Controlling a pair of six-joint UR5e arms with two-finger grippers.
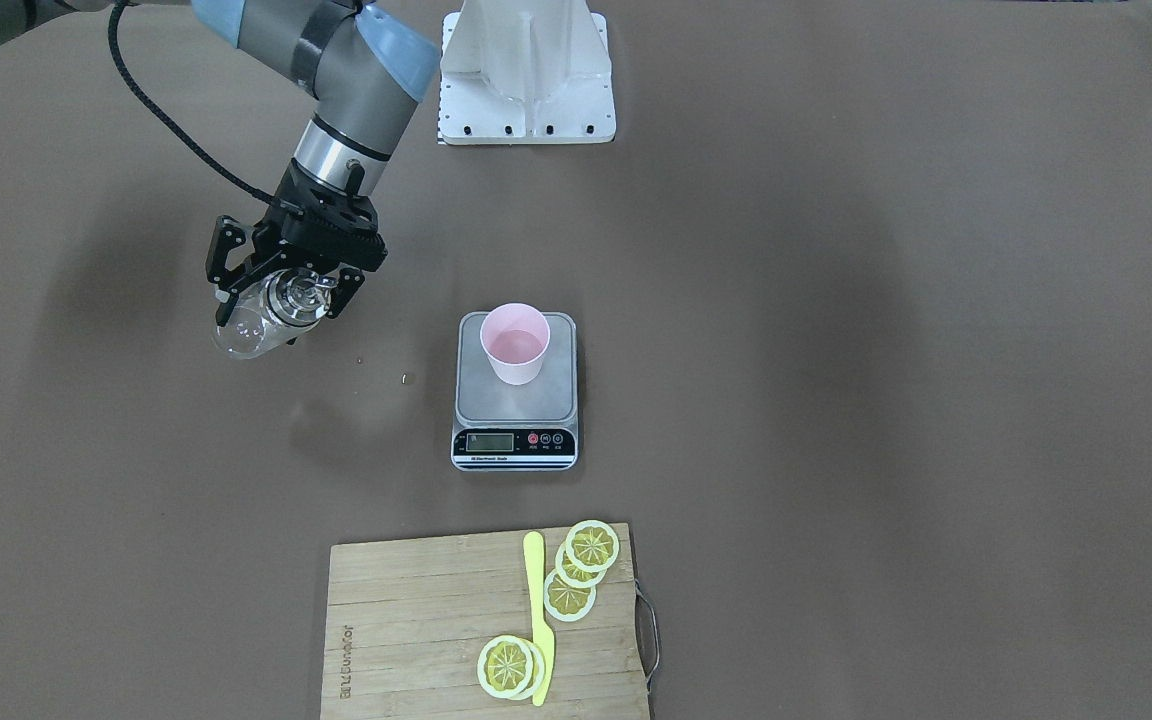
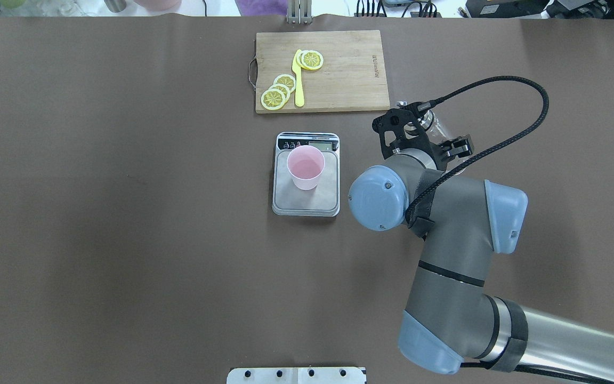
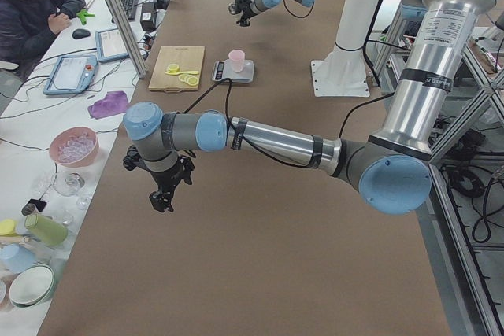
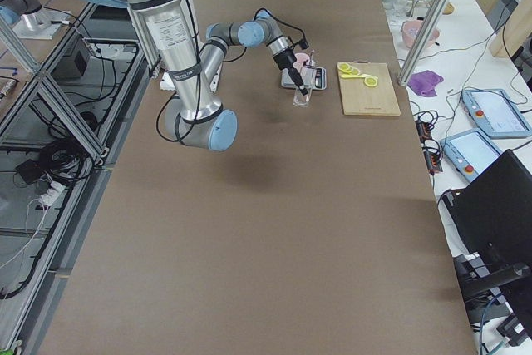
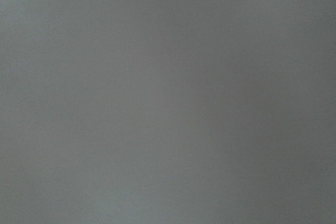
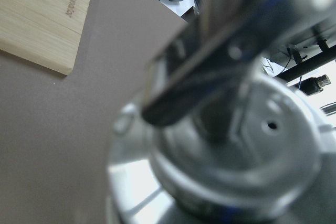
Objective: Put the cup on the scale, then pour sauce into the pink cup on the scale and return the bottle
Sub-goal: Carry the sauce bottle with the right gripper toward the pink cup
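Observation:
The pink cup [image 1: 514,345] stands upright on the scale [image 1: 516,408] at mid-table; it also shows in the overhead view [image 2: 305,166] on the scale [image 2: 307,205]. My right gripper [image 1: 284,298] is shut on the neck of the clear bottle [image 1: 241,337], held tilted to the scale's side, well apart from it. The bottle [image 2: 434,126] peeks out past the wrist in the overhead view. Its silver spout cap [image 6: 236,145] fills the right wrist view, blurred. My left gripper [image 3: 161,198] hangs over bare table far from the scale; I cannot tell if it is open.
A wooden cutting board [image 1: 416,630] with lemon slices [image 1: 591,547] and a yellow knife [image 1: 539,620] lies beyond the scale on the operators' side. The white robot base [image 1: 526,70] is behind the scale. A small droplet [image 1: 406,378] lies on the mat.

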